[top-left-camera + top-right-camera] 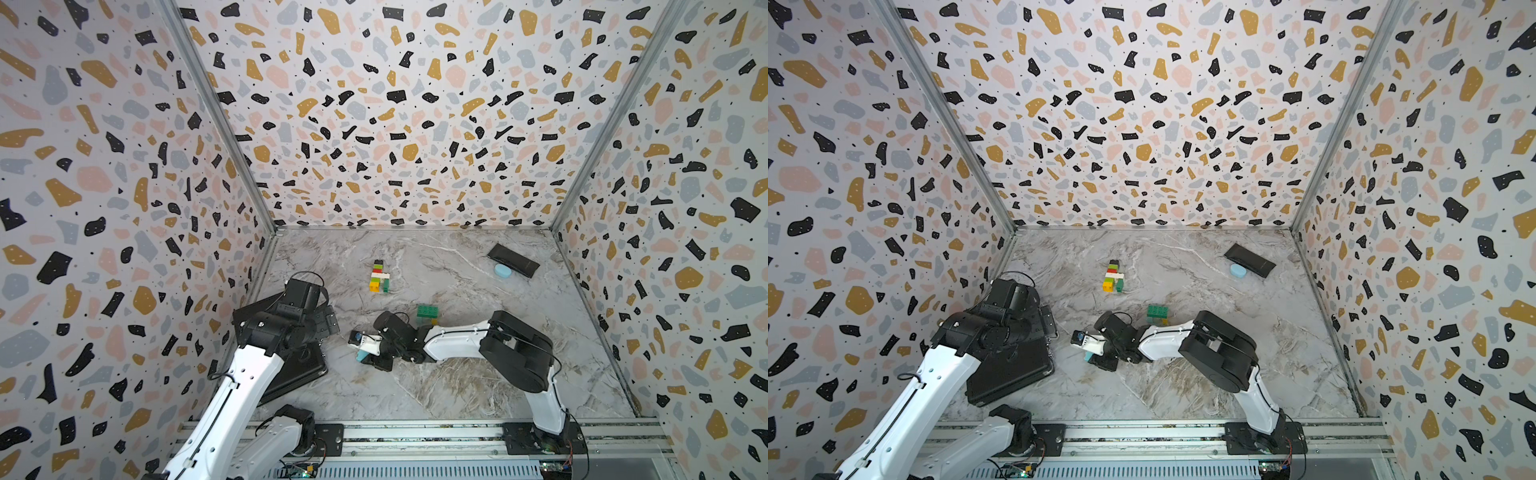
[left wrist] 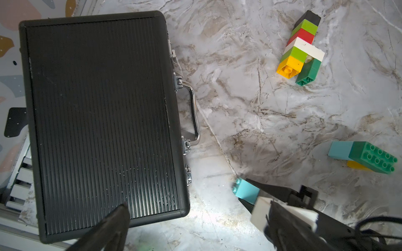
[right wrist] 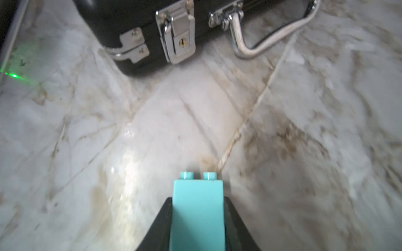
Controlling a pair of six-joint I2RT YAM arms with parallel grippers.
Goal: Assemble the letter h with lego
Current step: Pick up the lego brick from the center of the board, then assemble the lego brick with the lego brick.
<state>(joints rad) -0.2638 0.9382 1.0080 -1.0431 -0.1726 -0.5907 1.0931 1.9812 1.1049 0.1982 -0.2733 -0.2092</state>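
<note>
Bearing lego (image 1: 379, 276): marble tabletop (image 1: 478, 386), terrazzo walls (image 1: 395, 124)

- We see a marbled tabletop (image 1: 415, 395).
- Left edge: a ribbed black case (image 2: 97, 108).
- Centre: joined lego bricks (image 1: 379, 277); toward the near edge, a green-topped lego pile (image 1: 427, 311).
- Far right corner: a flat black case (image 1: 515, 261) and a pale-blue oval (image 1: 502, 270).

White arm links (image 1: 453, 338) with black joints (image 1: 515, 349), thin black cables (image 1: 465, 331), tapered black fingers (image 3: 161, 223)

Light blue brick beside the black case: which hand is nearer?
Right. The right hand is closed on the light blue brick, one finger on each side. The left hand hangs open above the black case, clear of the brick.
</note>
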